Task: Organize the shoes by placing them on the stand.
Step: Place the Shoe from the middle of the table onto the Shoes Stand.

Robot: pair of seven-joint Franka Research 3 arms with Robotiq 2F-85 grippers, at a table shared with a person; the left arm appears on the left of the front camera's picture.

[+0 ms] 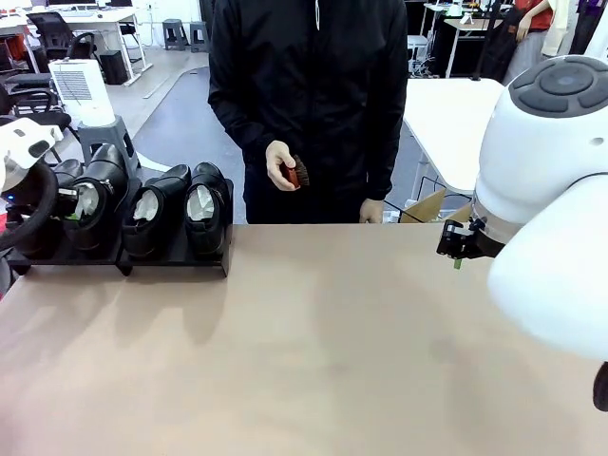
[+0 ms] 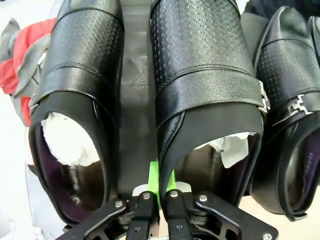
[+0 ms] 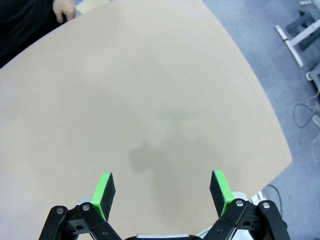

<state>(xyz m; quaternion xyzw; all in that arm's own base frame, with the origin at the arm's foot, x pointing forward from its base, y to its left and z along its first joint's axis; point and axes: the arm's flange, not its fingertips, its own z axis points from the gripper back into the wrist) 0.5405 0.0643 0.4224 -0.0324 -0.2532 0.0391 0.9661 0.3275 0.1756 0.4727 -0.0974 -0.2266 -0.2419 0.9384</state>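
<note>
A wide tan table (image 1: 313, 342) runs across an open workroom, grey floor and white desks behind. On its far left corner sits the stand (image 1: 176, 260), low and black, and all four shoes are lined up on it, heels towards the robot, white paper showing in the openings. From the right: the first shoe (image 1: 207, 220), the second shoe (image 1: 152, 220) just beside it, the third shoe (image 1: 93, 198), and the fourth shoe (image 1: 52, 180) half hidden behind the left arm.

In the left wrist view the left gripper (image 2: 159, 192) is right at the third shoe (image 2: 207, 90), green pads pinched tight on the edge of its heel collar — fingers nearly together, leather between them. The fourth shoe (image 2: 80, 95) lies just beside it, a strip of stand (image 2: 136, 100) between the two, and the second shoe (image 2: 290, 100) on the other side.

Over on the right, the right gripper (image 3: 163, 192) hangs above bare table (image 3: 150, 100), fingers spread wide, nothing in them. In the front view it (image 1: 458, 242) sits near the table's far right edge, well apart from the shoes.

Across the table stands a person in a black jacket (image 1: 304, 85), one hand (image 1: 282, 164) holding a small reddish-brown brush (image 1: 299, 173).
</note>
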